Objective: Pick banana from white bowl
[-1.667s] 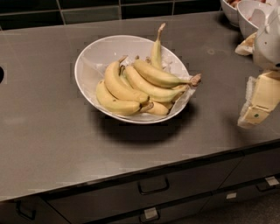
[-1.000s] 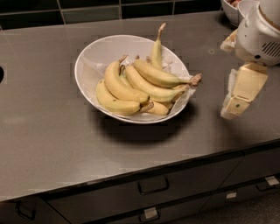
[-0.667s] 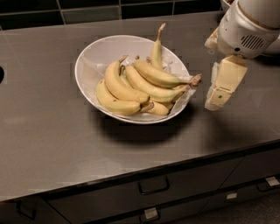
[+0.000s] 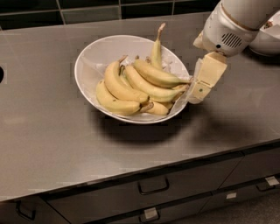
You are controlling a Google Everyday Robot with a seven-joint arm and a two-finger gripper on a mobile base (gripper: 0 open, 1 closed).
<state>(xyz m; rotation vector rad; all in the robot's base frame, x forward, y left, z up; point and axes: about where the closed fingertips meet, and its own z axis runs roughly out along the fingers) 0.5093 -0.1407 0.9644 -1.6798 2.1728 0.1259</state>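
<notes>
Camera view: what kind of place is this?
Likely a kitchen: grey counter with drawers below, dark wall tiles behind, a white bowl of bananas. The robot's hand hangs at the bowl's right rim.

One big white bowl (image 4: pixel 87 65) on the surface (image 4: pixel 43 131), and I count at least six bananas (image 4: pixel 118 85) piled in it; the heap may hide more. One gripper (image 4: pixel 195 97), at that bowl's three o'clock rim. And there's a second white bowl (image 4: pixel 267 41), partly cut off, out at two o'clock.
</notes>
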